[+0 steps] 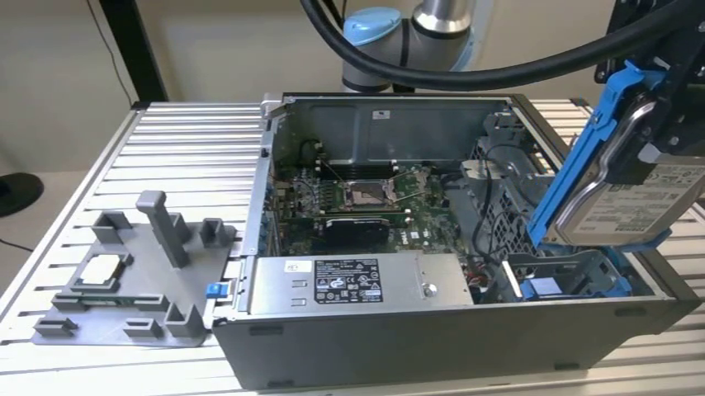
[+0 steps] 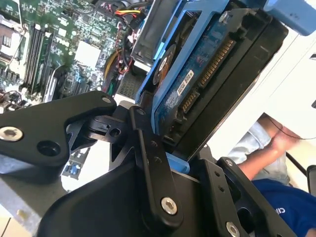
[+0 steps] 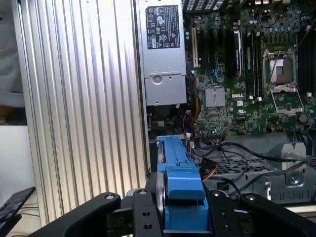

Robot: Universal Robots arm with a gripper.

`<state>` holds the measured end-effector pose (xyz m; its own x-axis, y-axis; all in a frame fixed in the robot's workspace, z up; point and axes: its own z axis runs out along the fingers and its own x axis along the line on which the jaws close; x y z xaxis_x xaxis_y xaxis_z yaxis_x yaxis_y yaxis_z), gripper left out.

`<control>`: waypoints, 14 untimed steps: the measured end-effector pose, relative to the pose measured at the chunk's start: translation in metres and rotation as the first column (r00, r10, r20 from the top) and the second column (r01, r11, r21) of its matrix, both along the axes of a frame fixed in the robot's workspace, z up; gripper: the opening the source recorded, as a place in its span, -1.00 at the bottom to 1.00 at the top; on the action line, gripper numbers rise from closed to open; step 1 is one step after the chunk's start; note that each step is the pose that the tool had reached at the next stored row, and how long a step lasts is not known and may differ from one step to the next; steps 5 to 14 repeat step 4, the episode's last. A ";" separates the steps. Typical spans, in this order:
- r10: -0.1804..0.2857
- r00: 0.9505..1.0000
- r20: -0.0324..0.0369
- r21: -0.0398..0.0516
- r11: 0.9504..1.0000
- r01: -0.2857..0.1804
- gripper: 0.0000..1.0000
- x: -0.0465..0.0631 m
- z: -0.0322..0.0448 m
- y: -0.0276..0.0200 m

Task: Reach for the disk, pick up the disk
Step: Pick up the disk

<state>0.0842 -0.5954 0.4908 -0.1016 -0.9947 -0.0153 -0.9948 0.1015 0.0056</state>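
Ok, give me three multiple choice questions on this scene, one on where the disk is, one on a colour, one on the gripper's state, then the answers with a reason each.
1. Where is the disk?
A. Flat on the ribbed table
B. Lifted above the open computer case, at the exterior view's right
C. On the grey fixture

2. What colour are the disk's carrier rails?
A. Red
B. Blue
C. Yellow

3. What is the gripper doing?
A. Open over the motherboard
B. Shut on the disk
C. Shut on a cable

Answers:
1 B, the exterior view shows the disk tilted in the air over the case's drive bay.
2 B, the rails show blue in all views.
3 B, in both wrist views the black fingers clamp the disk's carrier.
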 end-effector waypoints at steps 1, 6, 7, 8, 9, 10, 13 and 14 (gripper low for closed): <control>0.000 1.000 0.000 0.000 1.000 0.000 -1.00 0.000 0.0000 0.0000; 0.000 1.000 0.000 0.000 1.000 0.000 -1.00 0.000 0.0000 0.0000; 0.000 1.000 0.000 0.000 1.000 0.000 -1.00 0.000 0.0000 0.0000; 0.000 1.000 0.000 0.000 1.000 0.000 -1.00 0.000 0.0000 0.0000; 0.000 1.000 0.000 0.000 1.000 0.000 -1.00 0.000 0.0000 0.0000; 0.000 1.000 0.000 0.000 1.000 0.000 -1.00 0.000 0.0000 0.0000; 0.000 1.000 0.000 0.000 1.000 0.000 -1.00 0.000 0.0000 0.0000; 0.000 1.000 0.000 0.000 1.000 0.000 -1.00 0.000 0.0000 0.0000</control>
